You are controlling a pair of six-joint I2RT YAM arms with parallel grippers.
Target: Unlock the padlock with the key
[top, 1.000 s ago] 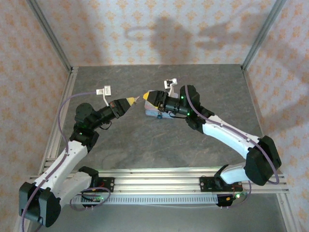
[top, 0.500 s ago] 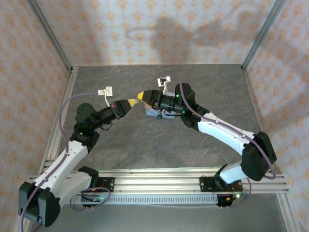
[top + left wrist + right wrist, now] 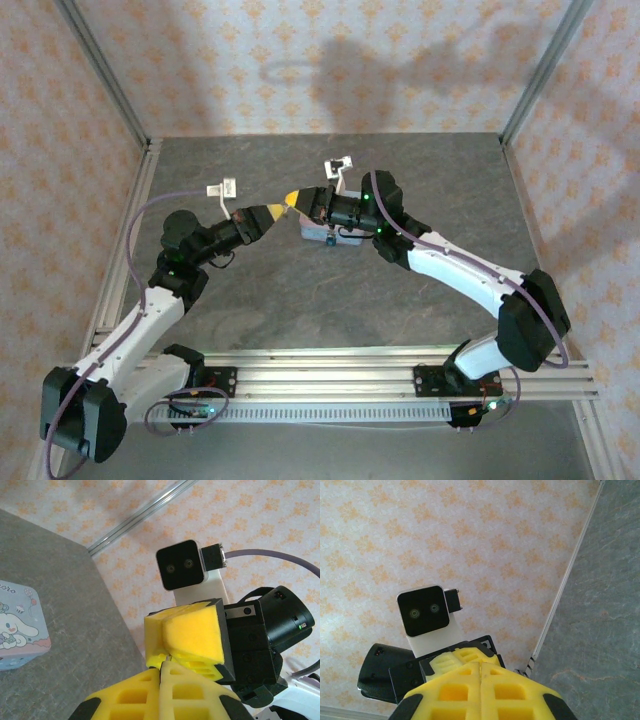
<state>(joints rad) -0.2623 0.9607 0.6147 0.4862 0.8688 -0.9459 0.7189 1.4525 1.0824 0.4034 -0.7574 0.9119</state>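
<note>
Handover of key is step in hand, we judge: left gripper (image 3: 272, 212) and right gripper (image 3: 294, 199) meet tip to tip, just left of tin (image 3: 338, 236). Left jaws pressed fully together, right jaws just short of it. Key too small to see; we cannot tell which gripper has it. Padlock (image 3: 329, 241), dark speck, sits at tin's near edge under right arm. Tin lid on, contents hidden. Next move calls for one firm hold on key, then aligning it with keyhole.
</note>
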